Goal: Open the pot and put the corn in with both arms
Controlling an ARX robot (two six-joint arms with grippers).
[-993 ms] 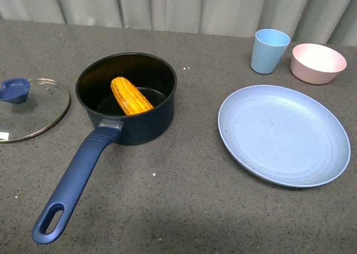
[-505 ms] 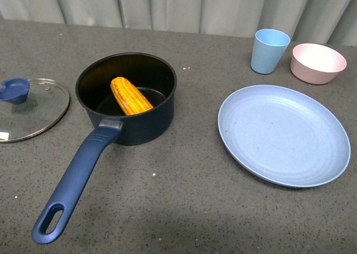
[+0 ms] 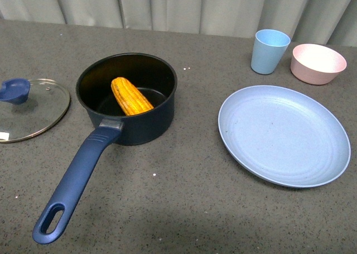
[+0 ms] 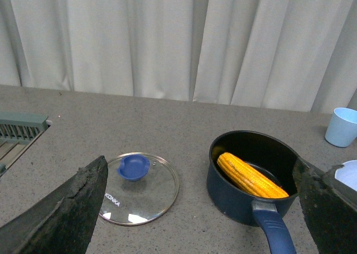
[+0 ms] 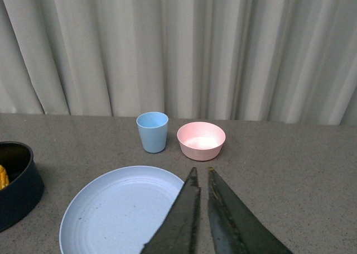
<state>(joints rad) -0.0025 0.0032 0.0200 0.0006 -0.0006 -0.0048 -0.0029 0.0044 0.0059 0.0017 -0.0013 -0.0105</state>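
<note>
The dark navy pot (image 3: pixel 127 97) stands open left of the table's middle, its long blue handle (image 3: pixel 75 184) pointing toward the front edge. The yellow-orange corn (image 3: pixel 130 96) lies inside it, leaning on the wall. The glass lid (image 3: pixel 29 109) with its blue knob lies flat on the table left of the pot. Neither arm shows in the front view. My left gripper (image 4: pixel 201 178) is open and empty, held above the table with the lid (image 4: pixel 139 180), pot (image 4: pixel 254 176) and corn (image 4: pixel 251 176) between its fingers. My right gripper (image 5: pixel 201 173) is shut and empty, held short of the plate.
A large light blue plate (image 3: pixel 283 134) lies at the right. A light blue cup (image 3: pixel 269 51) and a pink bowl (image 3: pixel 317 63) stand behind it. They show in the right wrist view too: plate (image 5: pixel 120 209), cup (image 5: pixel 152 132), bowl (image 5: pixel 201 140). White curtains hang behind the table.
</note>
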